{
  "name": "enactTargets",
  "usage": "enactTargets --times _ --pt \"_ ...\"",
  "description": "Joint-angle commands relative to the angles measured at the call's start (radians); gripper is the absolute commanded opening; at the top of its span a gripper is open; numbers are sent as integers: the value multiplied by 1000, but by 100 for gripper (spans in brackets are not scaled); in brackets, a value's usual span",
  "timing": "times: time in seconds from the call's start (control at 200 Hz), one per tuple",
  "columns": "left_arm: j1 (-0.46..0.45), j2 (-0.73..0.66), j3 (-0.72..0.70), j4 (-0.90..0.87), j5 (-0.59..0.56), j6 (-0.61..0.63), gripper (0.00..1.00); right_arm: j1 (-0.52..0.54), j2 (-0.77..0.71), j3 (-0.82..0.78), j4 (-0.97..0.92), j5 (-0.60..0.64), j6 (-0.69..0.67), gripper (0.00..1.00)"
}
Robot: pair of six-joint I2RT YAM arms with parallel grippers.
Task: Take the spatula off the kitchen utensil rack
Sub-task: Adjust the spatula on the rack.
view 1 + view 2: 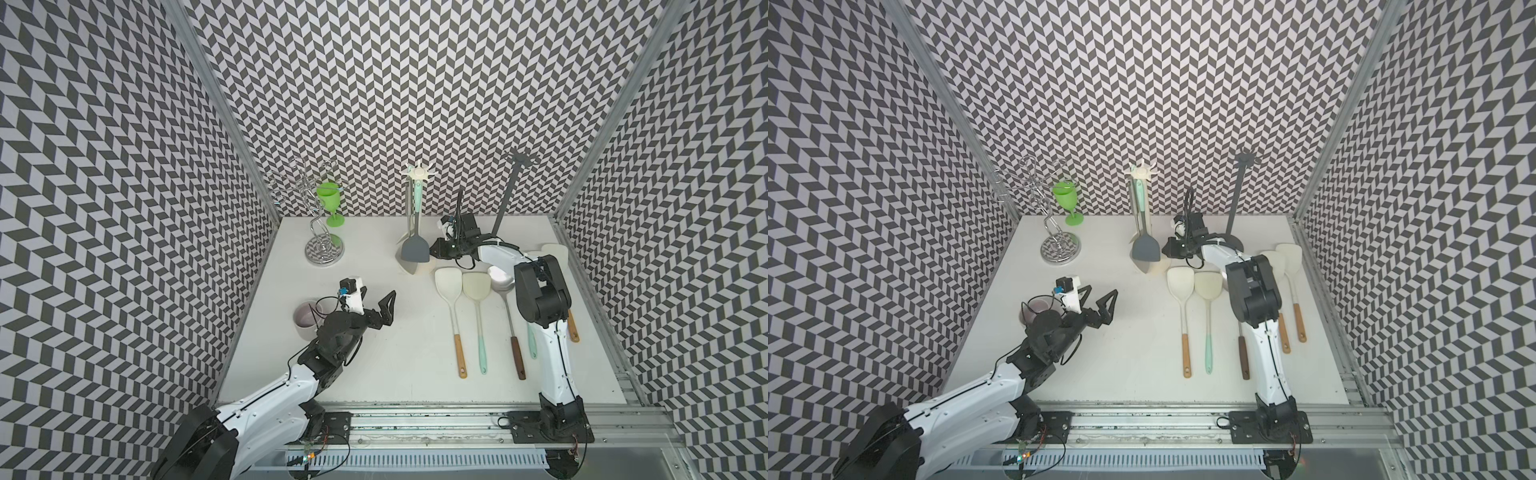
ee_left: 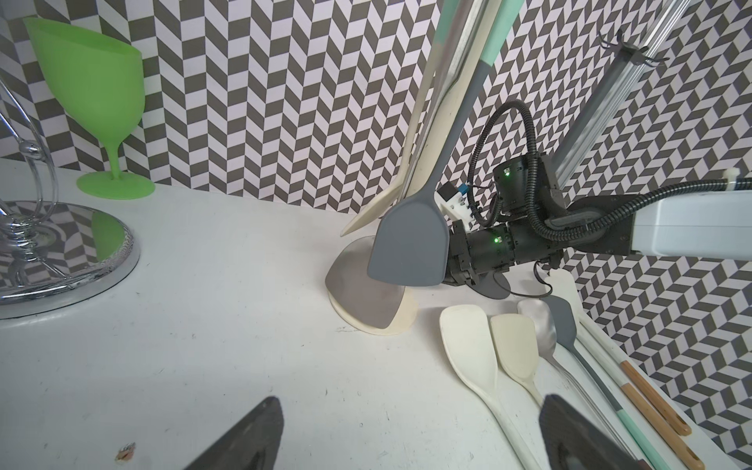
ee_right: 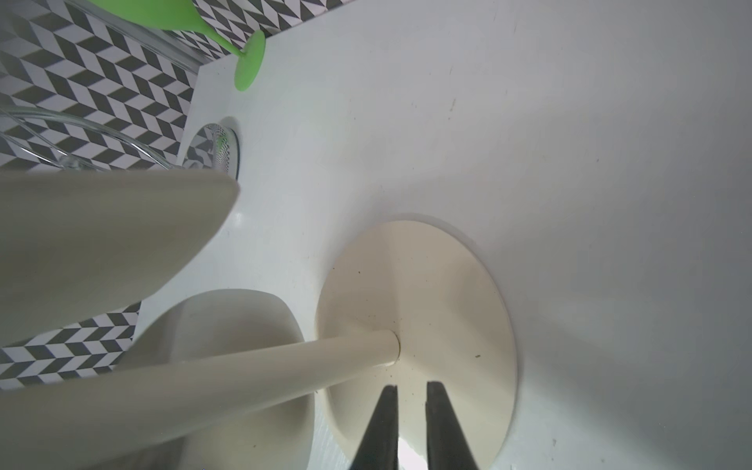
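The dark grey silicone spatula (image 1: 414,249) hangs near-vertical from the cream hooked utensil rack (image 1: 419,172), blade low over the counter (image 1: 374,365). The right claw (image 3: 412,384), nearly closed, sits just right of that blade.

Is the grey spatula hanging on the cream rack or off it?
On it. The grey spatula hangs head-down by its mint handle end from the top of the cream rack.
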Motion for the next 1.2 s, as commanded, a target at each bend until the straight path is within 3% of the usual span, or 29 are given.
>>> enactTargets --times 0.0,0.471,0.876,1.197 --pt "6 6 34 30 13 6 100 15 17 18 -16 -36 -26 13" --pt "8 -14 29 25 10 9 100 56 136 145 -75 -67 -21 14" --pt "11 -49 23 13 -2 13 100 84 264 294 -27 -109 61 15" --pt "11 -71 21 8 -2 11 100 103 303 321 44 -131 120 16"
